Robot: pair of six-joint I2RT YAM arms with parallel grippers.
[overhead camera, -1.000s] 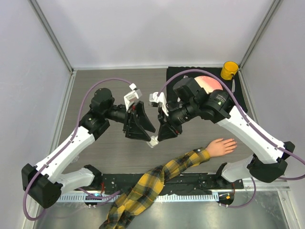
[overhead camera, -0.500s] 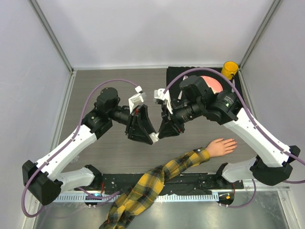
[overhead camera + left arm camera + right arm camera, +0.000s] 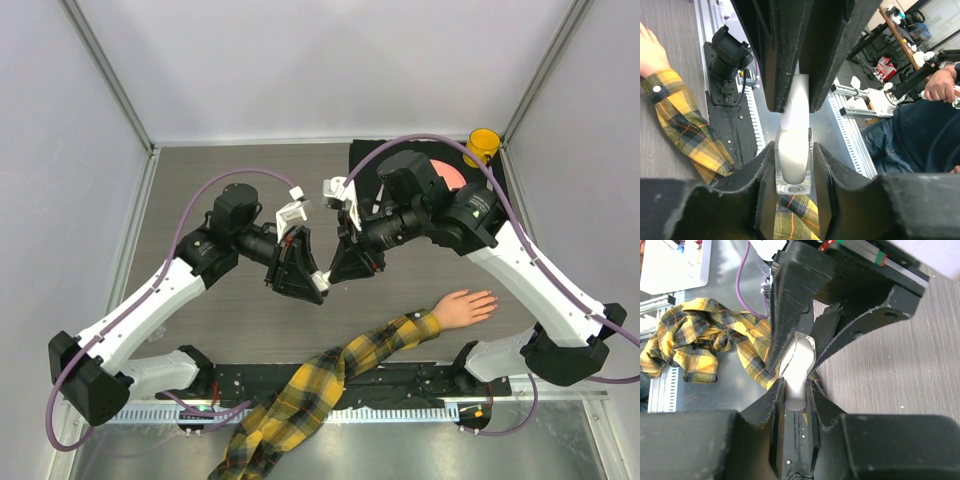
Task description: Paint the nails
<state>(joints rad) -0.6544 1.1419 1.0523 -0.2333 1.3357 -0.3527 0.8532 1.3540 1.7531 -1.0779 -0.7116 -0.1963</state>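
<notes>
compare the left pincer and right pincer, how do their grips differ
The left pincer clamps the bottle by its clear body; the right pincer clamps its white cap. The left pincer reaches from the left, the right pincer from the right. Both hold the same bottle.

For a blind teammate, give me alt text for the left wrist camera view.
A small clear bottle with whitish contents is clamped in the jaws of the left gripper, while the jaws of the right gripper pinch its white cap. A yellow plaid sleeve lies at left.
</notes>
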